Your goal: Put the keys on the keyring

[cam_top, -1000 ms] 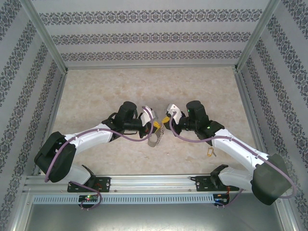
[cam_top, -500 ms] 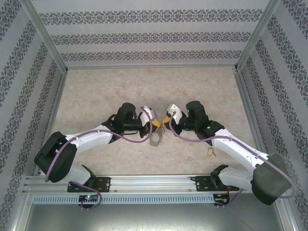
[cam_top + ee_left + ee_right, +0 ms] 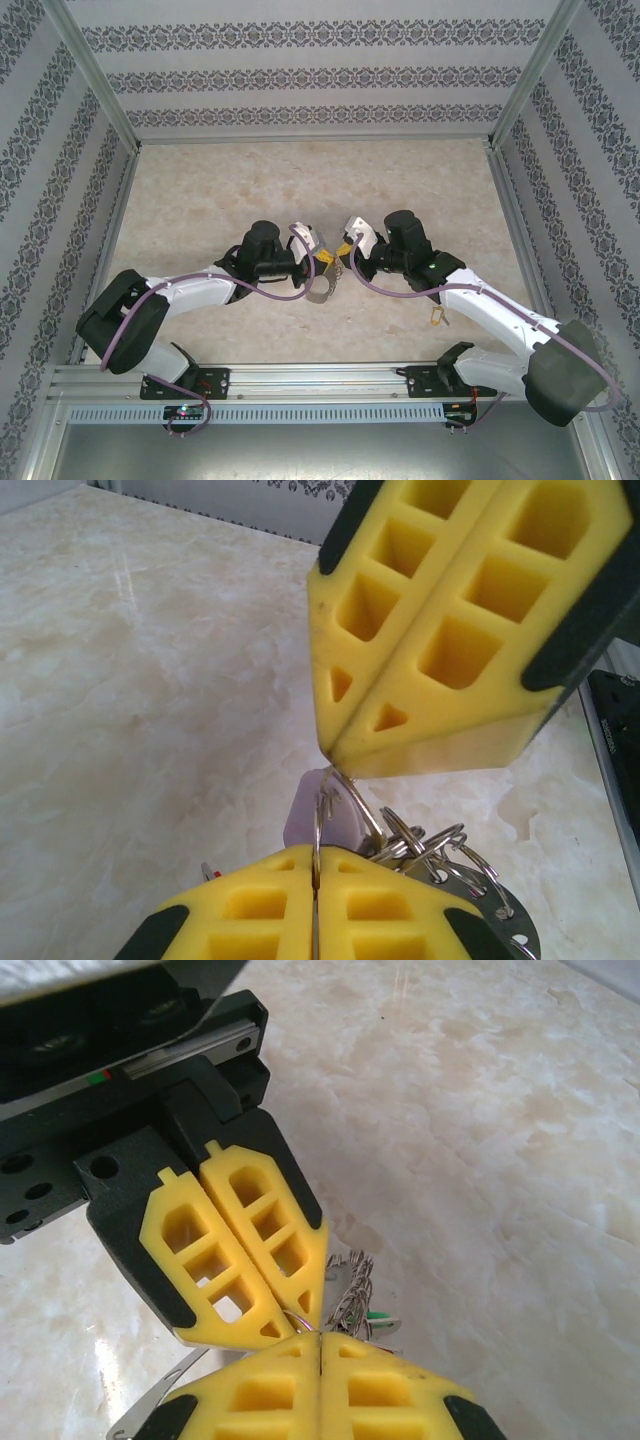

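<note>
My left gripper (image 3: pixel 324 263) is hovering over the middle of the table (image 3: pixel 200 190), its yellow pads (image 3: pixel 250 910) pressing flat together with no gap; a thin wire of the keyring (image 3: pixel 322 291) is coming up out of their seam, so I am clamping the ring there, and the hoop is hanging just below my fingertips, toward my bases in the top view. My right gripper (image 3: pixel 343 247) is meeting it tip to tip from the other side, its pads likewise pressing shut; a wire loop (image 3: pixel 360 802) is running from its tip down into the small rings (image 3: pixel 420 845) fringing the hoop, and I am pinching that loop; whether a key is sitting on it I cannot tell. In the left wrist view the hoop's rim is curving away at the lower right of my pads, touching the rings; a pale lilac tag (image 3: pixel 300 815) is hanging between the two tips, and a speck of red (image 3: pixel 207 872) is peeking out just left of my left pad. From the right wrist a green tag (image 3: pixel 378 1315) is dangling among the rings just right of the meeting tips; the grey rim is sweeping off at lower left. One of the keys (image 3: pixel 436 315), yellow-tagged, is lying on the table well apart, beside my right forearm; the two closed tips are crowding the rings and hiding where wire crosses wire.
</note>
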Motion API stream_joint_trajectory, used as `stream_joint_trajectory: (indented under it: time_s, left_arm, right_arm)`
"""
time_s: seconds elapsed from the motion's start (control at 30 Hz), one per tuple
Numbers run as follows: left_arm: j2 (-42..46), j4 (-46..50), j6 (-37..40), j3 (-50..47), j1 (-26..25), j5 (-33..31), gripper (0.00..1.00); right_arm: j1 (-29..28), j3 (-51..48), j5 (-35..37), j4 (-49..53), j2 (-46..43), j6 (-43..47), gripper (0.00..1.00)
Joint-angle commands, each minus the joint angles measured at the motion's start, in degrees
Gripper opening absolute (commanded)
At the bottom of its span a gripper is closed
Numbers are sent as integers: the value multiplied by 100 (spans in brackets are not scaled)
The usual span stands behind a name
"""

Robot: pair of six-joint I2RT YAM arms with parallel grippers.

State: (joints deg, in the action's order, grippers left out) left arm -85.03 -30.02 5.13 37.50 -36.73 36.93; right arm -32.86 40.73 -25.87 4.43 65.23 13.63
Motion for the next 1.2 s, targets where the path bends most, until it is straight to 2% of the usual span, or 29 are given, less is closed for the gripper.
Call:
stream_joint_trajectory:
  time_s: [0.0,0.37,0.57,0.97,1.17]
  left_arm:
    - [-50,-278,-109,-63,-7,-114,8]
    - [43,-117,-39,18,-7,-142,17]
    - [26,270,192,251,-7,125,25]
    - [-108,1140,741,644,-4,532,26]
    - [-167,1208,793,752,-7,557,21]
  right_arm:
    - [-71,214,36,14,-154,104,0]
    - [-124,256,-124,91,-116,202,0]
    - [-133,312,-181,169,-90,261,0]
    - [-153,347,-288,194,-72,290,0]
    - [-158,365,-414,217,-59,299,0]
